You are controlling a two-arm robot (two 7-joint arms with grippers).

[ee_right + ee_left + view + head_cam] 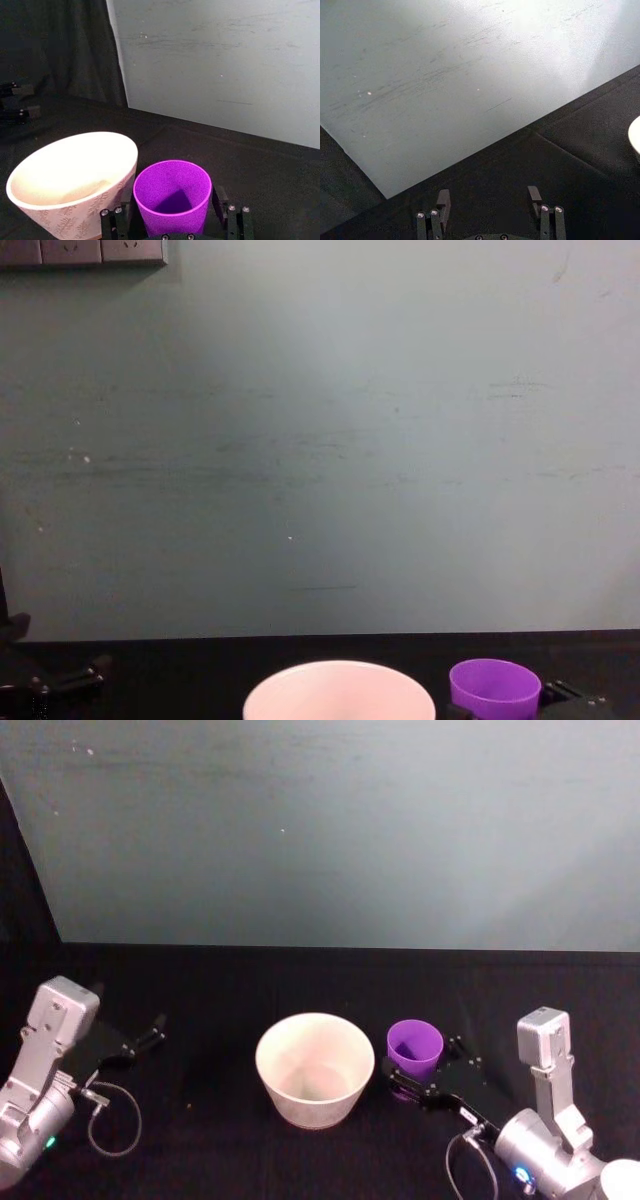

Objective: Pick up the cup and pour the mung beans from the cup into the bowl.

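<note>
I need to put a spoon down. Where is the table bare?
Bare table lies between the left gripper and the bowl, and behind the bowl up to the wall. Crowded: bowl, cup and right gripper sit close together.

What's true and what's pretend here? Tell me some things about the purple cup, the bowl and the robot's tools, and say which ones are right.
1. The cup stands upright. True.
2. The cup sits inside the bowl. False: it stands on the table right beside the bowl, on the robot's right.
3. The right tool is open around the cup. True.
4. The left tool is holding the bowl. False: it is open, off on the robot's left, apart from the bowl and holding nothing.
5. The bowl is wider than the cup. True.
</note>
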